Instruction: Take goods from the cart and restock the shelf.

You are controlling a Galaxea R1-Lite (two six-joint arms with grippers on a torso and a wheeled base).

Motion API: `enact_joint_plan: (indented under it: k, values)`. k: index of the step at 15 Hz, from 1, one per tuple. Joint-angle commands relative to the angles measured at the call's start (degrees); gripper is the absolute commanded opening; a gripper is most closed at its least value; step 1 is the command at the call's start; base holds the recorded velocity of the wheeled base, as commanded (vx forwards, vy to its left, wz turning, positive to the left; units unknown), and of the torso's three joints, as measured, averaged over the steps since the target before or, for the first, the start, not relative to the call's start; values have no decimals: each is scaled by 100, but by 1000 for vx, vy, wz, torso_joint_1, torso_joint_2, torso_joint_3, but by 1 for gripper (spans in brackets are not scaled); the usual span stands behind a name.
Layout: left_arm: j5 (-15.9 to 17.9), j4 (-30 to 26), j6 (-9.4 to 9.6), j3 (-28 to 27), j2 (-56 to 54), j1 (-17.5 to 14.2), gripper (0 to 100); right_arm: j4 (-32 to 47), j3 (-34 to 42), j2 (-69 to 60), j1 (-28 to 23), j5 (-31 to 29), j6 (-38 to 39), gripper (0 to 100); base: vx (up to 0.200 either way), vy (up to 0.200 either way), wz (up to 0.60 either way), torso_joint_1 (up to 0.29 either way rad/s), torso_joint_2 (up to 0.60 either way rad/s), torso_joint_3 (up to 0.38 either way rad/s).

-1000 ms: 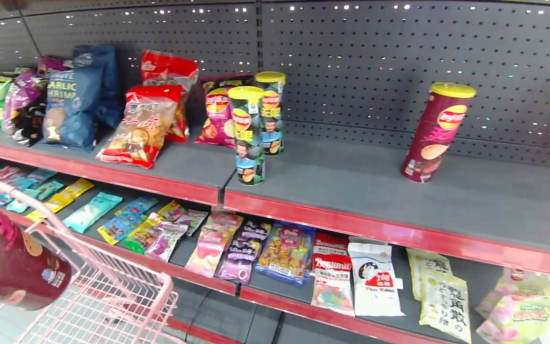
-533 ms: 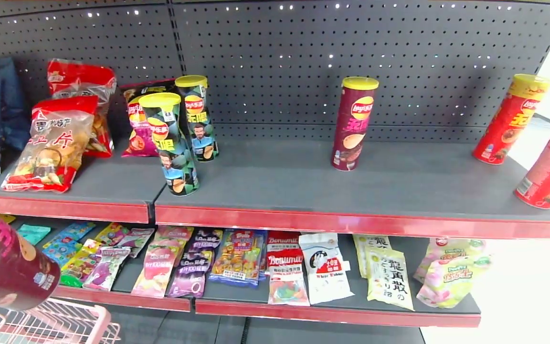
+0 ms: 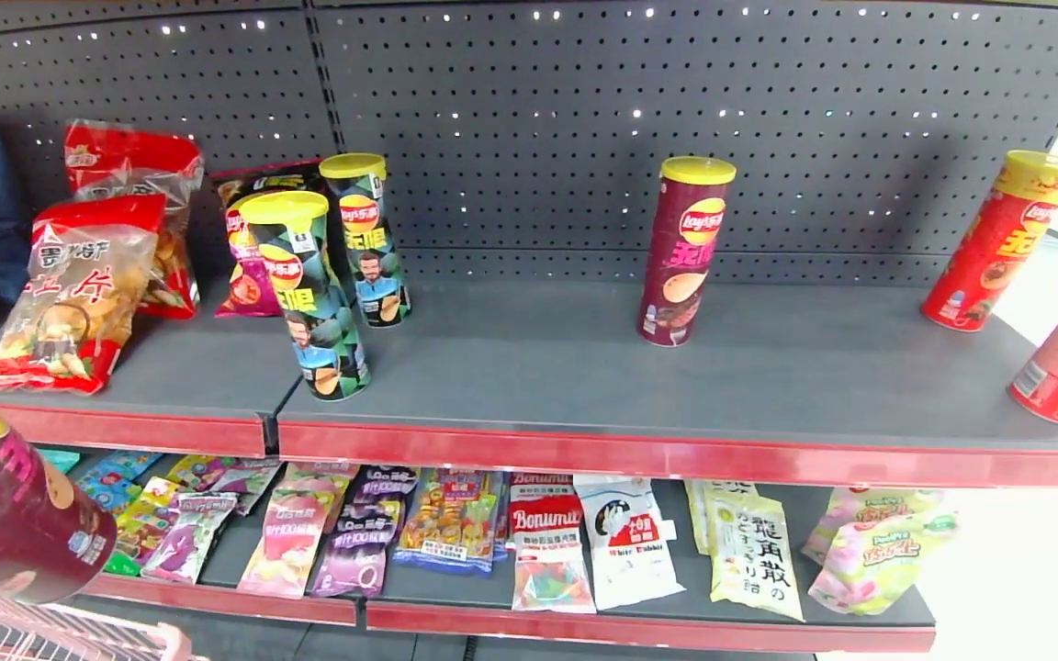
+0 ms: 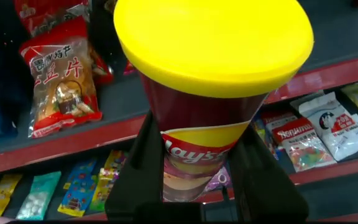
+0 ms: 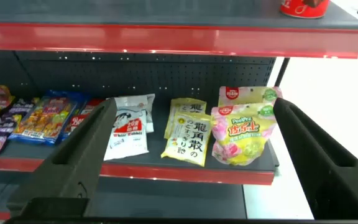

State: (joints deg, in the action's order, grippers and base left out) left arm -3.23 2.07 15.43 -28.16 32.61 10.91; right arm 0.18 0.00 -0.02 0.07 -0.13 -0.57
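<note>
My left gripper is shut on a maroon chip can with a yellow lid, a black finger on each side of its body. In the head view this held can hangs tilted at the lower left, in front of and below the upper shelf board. A matching maroon can stands upright on that board near the back. The pink wire cart shows just under the held can. My right gripper is open with nothing in it, facing the lower shelf.
Two green-and-black cans stand left of centre on the upper shelf, with snack bags further left. Two red cans lean at the right end. Bare board lies around the maroon can. Flat snack bags cover the lower shelf.
The head camera has swung right: the shelf has slid left in the picture, the cart has dropped almost out of it, and the red cans have come in. The held can keeps its place.
</note>
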Motion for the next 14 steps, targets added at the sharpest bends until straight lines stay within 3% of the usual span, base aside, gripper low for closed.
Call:
enact_joint_plan:
  k: [1,2,4,7,9,11,13,14]
  values:
    - [-2,4,4,4,17,-1,0,-1,0,2,1,5,5,100,200,0,0,12,2,2]
    - [7,4,4,4,17,-1,0,-1,0,2,1,5,5,100,200,0,0,7,-2,7]
    - [33,4,197,21,-123,8,0,-1,0,2,1,5,5,100,0,0,0,0,0,0]
    - [15,-5,267,144,-440,8,0,-1,0,11,1,13,-13,100,0,0,0,0,0,0]
    - [-2,-5,522,206,-668,-1,0,8,-9,20,10,101,5,100,0,0,0,0,0,0]
    - [-29,-23,786,214,-774,-1,0,-18,-264,108,37,558,-171,100,0,0,0,0,0,0]
    - [-29,4,689,188,-791,-1,0,-9,-1758,1831,63,752,172,100,0,0,0,0,0,0]
    - [24,-5,417,241,-826,-1,0,-1,-2681,2780,98,787,356,100,0,0,0,0,0,0]
